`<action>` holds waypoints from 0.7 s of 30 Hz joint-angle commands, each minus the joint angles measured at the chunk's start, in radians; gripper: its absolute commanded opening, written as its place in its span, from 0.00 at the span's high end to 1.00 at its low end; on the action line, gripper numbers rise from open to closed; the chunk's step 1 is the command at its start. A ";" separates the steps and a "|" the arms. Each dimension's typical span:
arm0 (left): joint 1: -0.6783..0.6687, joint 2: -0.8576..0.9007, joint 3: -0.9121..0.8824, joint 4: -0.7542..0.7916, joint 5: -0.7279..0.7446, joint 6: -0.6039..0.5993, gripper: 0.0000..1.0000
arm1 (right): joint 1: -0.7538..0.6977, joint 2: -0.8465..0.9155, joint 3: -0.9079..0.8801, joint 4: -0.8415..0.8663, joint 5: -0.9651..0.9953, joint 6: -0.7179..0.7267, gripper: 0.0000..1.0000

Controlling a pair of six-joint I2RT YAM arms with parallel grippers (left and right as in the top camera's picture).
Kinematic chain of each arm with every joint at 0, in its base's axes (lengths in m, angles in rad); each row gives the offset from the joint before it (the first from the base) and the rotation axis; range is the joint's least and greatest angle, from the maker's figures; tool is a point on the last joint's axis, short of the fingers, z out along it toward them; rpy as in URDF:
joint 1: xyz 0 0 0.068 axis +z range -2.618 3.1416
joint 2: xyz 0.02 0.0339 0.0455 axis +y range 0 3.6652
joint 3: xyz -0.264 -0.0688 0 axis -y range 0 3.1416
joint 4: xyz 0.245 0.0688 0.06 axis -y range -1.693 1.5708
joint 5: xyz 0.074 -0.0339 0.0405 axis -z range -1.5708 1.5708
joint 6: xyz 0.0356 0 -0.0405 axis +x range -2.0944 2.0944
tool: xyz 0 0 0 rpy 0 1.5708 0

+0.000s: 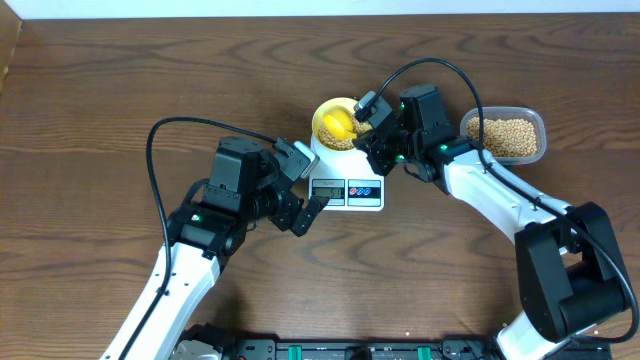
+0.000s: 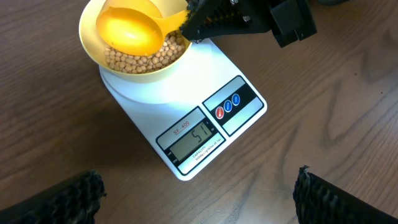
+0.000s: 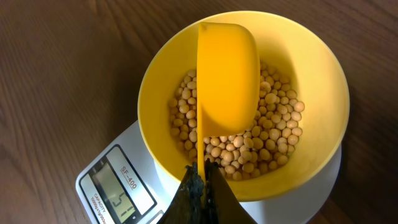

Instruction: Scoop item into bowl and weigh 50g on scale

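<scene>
The pale-yellow bowl (image 1: pixel 319 114) (image 2: pixel 89 48) (image 3: pixel 314 71) stands on the back of the white scale (image 1: pixel 350 172) (image 2: pixel 186 93) (image 3: pixel 135 140). Tan beans (image 2: pixel 152 59) (image 3: pixel 273 137) cover its bottom. My right gripper (image 1: pixel 372 122) (image 3: pixel 202 180) is shut on the handle of a yellow scoop (image 1: pixel 337 124) (image 2: pixel 130 28) (image 3: pixel 227 74). The scoop's cup hangs over the beans, tipped on its side, and looks empty. The scale's display (image 2: pixel 196 137) reads 51. My left gripper (image 1: pixel 308 185) (image 2: pixel 199 186) is open and holds nothing, just off the scale's front left corner.
A clear plastic tub (image 1: pixel 540 128) holding more beans (image 1: pixel 505 137) sits at the right, behind my right arm. Dark wooden tabletop lies all around the scale.
</scene>
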 commanded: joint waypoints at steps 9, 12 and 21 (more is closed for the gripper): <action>0.003 0.006 -0.010 -0.003 0.010 0.020 0.00 | -0.037 -0.027 0.028 0.002 -0.014 0.042 0.99; 0.003 0.006 -0.010 -0.003 0.010 0.021 0.00 | -0.050 -0.042 0.028 0.002 -0.014 0.042 0.99; 0.003 0.006 -0.010 -0.003 0.010 0.021 0.00 | -0.061 -0.075 0.028 -0.005 -0.014 0.042 0.99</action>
